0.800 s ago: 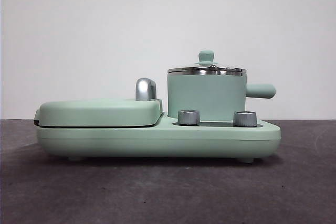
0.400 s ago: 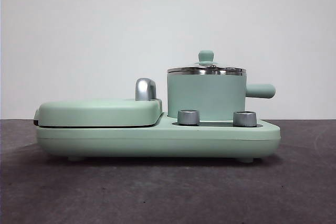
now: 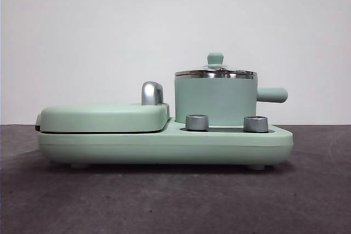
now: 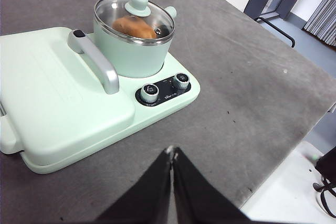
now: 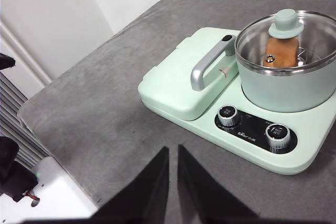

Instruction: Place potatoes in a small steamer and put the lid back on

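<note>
The left gripper (image 4: 171,153) hung above bare grey table (image 4: 252,87) with its two black jaws pressed together, holding nothing. The right gripper (image 5: 172,153) hovered over the table's other side, its jaws drawn close with only a thin slit between them, also empty. Both were well apart from the appliance, and neither showed in the front view.

On the mint-green cooker base (image 3: 164,145) stood the small steamer (image 3: 215,102), its stubby handle (image 3: 272,95) pointing sideways. The glass lid (image 4: 134,17) sat on its steel rim, knob (image 5: 286,22) up. The potato (image 4: 135,26) lay inside, seen through the glass in both wrist views; the knob and reflections covered part of it, and from the front the pot wall hid it entirely. Beside the steamer lay the closed grill plate (image 3: 104,117) with its chrome handle (image 4: 97,61). Two dials (image 5: 252,126) sat before the pot.
</note>
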{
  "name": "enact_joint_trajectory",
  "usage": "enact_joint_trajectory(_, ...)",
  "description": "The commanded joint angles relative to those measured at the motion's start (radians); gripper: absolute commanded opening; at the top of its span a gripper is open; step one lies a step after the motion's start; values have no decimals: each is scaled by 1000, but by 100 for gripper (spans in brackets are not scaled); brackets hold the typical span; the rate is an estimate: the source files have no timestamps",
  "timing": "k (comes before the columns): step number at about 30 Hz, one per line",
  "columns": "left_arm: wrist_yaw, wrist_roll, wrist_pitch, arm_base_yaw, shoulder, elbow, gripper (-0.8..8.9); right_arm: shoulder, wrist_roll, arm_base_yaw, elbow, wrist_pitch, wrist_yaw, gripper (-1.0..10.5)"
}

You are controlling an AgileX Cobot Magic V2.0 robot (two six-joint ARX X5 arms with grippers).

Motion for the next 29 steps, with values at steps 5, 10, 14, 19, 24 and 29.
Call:
enact_joint_trajectory(5,-3,-6,53,43,-34,-31,6,4,1,6,7,11,-3,25)
enact_joint_trajectory(10,-3,11,312,251,-177,-264,6,4,1,5,7,11,-3,25)
enact_joint_trajectory(14,-4,140,479,462,-307,-480,6,4,1,5,7,11,-3,25)
enact_joint_trajectory(19,-5,154,530,627,-418,-671,6,4,1,5,7,11,-3,25)
enact_joint_trajectory(24,-5,154,583,670,-475,-793,6,4,1,5,7,11,-3,25)
enact_joint_trajectory(29,-5,161,685,676,-475,-881,6,4,1,5,7,11,-3,25)
